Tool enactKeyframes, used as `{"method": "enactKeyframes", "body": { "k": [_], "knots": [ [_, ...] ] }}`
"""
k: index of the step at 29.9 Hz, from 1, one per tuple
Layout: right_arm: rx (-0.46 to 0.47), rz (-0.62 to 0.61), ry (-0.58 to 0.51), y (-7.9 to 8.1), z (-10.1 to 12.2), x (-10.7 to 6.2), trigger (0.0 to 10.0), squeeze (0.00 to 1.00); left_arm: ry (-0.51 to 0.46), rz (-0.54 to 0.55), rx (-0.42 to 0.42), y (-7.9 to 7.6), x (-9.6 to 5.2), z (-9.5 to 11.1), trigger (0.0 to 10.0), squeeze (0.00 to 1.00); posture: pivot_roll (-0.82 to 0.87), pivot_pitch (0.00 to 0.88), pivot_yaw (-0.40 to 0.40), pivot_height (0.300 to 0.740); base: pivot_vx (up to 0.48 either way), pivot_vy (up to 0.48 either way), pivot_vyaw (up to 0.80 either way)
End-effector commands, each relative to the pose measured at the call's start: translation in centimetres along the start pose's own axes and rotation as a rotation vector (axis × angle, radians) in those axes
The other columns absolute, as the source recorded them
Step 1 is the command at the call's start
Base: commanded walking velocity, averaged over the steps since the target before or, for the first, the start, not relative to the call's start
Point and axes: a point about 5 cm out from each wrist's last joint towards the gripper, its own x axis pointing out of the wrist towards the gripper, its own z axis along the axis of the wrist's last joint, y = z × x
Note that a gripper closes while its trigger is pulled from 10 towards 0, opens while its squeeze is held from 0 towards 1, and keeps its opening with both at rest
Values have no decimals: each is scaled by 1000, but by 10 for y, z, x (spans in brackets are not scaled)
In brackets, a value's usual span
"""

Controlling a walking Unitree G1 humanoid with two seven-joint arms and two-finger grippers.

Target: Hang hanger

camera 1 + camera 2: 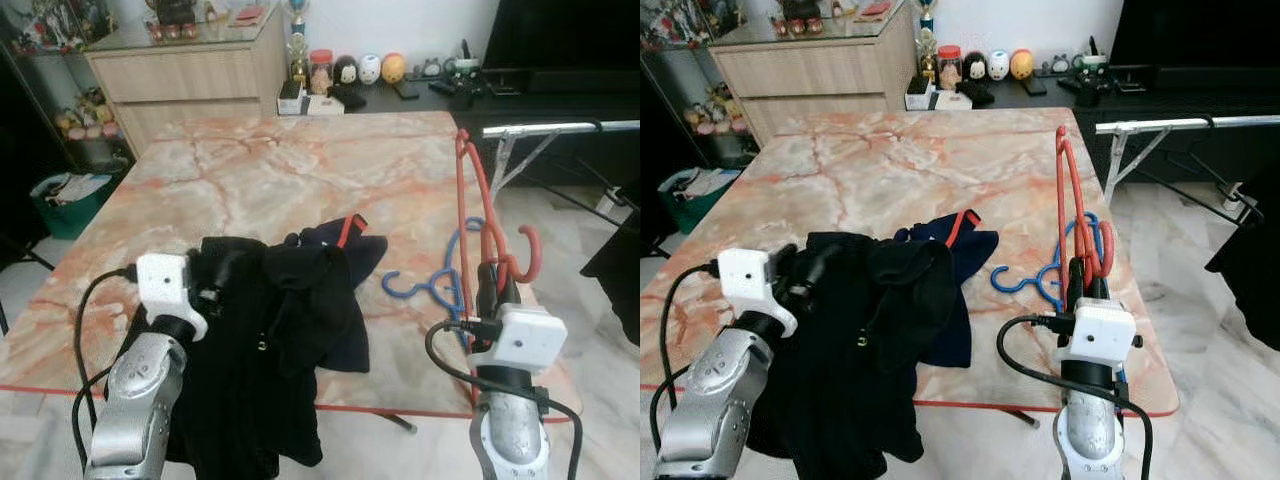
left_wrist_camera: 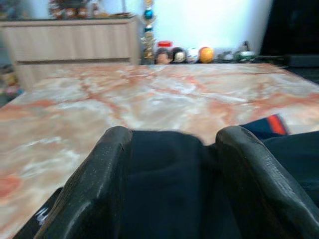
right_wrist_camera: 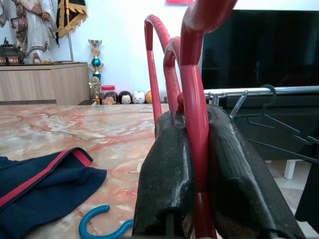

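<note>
A red hanger [image 1: 470, 190] stands upright over the table's right edge, and my right gripper [image 3: 192, 117] is shut on its lower part near the hook. The red hook [image 1: 530, 255] curls out to the right of the fingers. A blue hanger [image 1: 440, 285] lies flat on the marble just left of that gripper. My left gripper [image 2: 172, 134] is open over a black garment [image 1: 270, 330], which drapes over the table's front edge. A navy garment with red trim [image 1: 345, 250] lies partly under the black one.
The marble table [image 1: 280, 170] is bare across its far half. A silver clothes rail [image 1: 560, 128] runs past the table's far right corner, and dark hangers [image 3: 269, 124] hang from it. A wooden cabinet [image 1: 190, 75] and a low dark shelf with figurines [image 1: 370, 70] line the back wall.
</note>
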Motion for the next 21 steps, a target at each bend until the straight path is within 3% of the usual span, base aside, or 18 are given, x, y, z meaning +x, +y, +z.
{"method": "enactKeyframes", "body": {
  "k": [1, 8, 21],
  "knots": [
    [-8, -7, 70, -3, -11, -4, 10000, 0, 7, 37, 7, 5, 1, -5, 10000, 0, 36, 0, 52, 740, 0, 0, 0],
    [-17, -12, 61, -5, -10, -3, 10000, 0, 2, 17, -18, 0, 2, -5, 10000, 0, 36, 0, 50, 740, 0, 0, 0],
    [18, -8, -40, -5, 16, 4, 10000, 0, -22, 16, -19, -2, 3, -4, 10000, 0, 32, 0, 55, 740, 0, 0, 0]
  ]
}}
